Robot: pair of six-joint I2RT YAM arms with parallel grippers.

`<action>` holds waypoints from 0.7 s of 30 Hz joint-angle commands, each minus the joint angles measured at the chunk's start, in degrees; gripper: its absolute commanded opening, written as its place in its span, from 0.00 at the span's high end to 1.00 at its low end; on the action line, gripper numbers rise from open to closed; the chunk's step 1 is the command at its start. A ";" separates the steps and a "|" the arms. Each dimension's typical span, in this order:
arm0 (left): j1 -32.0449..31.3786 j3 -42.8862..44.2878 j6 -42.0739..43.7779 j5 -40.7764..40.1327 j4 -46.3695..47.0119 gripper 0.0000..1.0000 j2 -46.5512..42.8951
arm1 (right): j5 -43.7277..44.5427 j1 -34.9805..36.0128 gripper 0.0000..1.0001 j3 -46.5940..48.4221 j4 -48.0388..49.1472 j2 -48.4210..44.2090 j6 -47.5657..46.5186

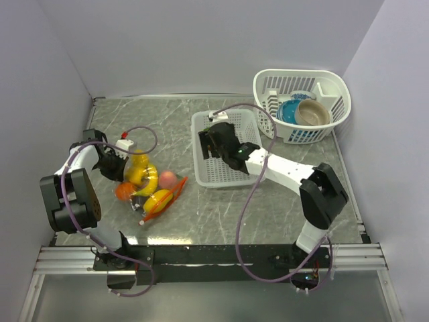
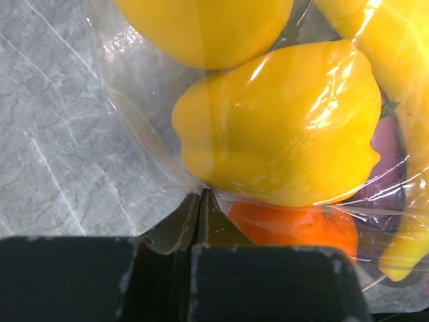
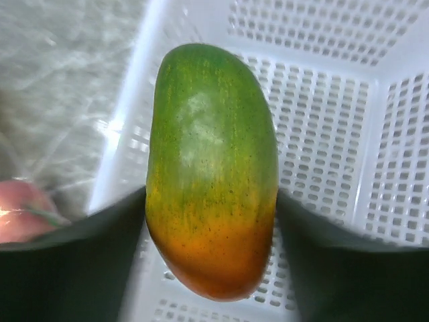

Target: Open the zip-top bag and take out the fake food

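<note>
The zip-top bag lies on the table at the left, its orange-red zip strip towards the middle. Inside are fake food pieces: a yellow pepper, an orange fruit, a banana, a pink-red fruit and something dark purple. My left gripper is shut on the bag's clear plastic at its left edge, the tips pinching it. My right gripper is opening to let go of a green-orange fruit over the white slotted basket.
The white slotted basket stands mid-table. A round white basket at the back right holds a blue bowl and a tan bowl. Grey walls close in the left, back and right.
</note>
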 commanded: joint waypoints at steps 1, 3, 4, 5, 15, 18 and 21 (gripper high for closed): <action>0.33 0.59 -0.57 2.84 -1.12 0.99 -1.28 | 2.97 0.62 0.00 -4.12 1.19 -4.75 3.42; 0.42 0.68 -0.40 2.58 -1.03 0.99 -1.55 | 3.15 2.01 0.00 -7.10 3.32 -7.91 2.03; 0.42 0.68 -0.14 2.66 -0.95 0.99 -1.46 | 3.85 3.25 0.00 -7.90 4.72 -8.98 1.06; 0.68 0.77 -0.05 2.58 -0.86 0.99 -1.46 | 4.64 4.74 0.00 -8.78 5.43 -9.94 -0.17; 0.95 1.82 -1.36 2.49 1.07 0.99 1.79 | -1.31 25.14 0.11 -16.96 16.68 -11.72 -12.32; 0.95 2.70 -1.36 1.61 1.60 0.99 2.84 | -11.68 25.06 0.20 -17.93 19.31 -8.39 -14.42; 0.86 3.92 -1.80 1.35 1.95 0.99 3.98 | -16.71 24.97 0.24 -16.45 20.38 -3.91 -13.90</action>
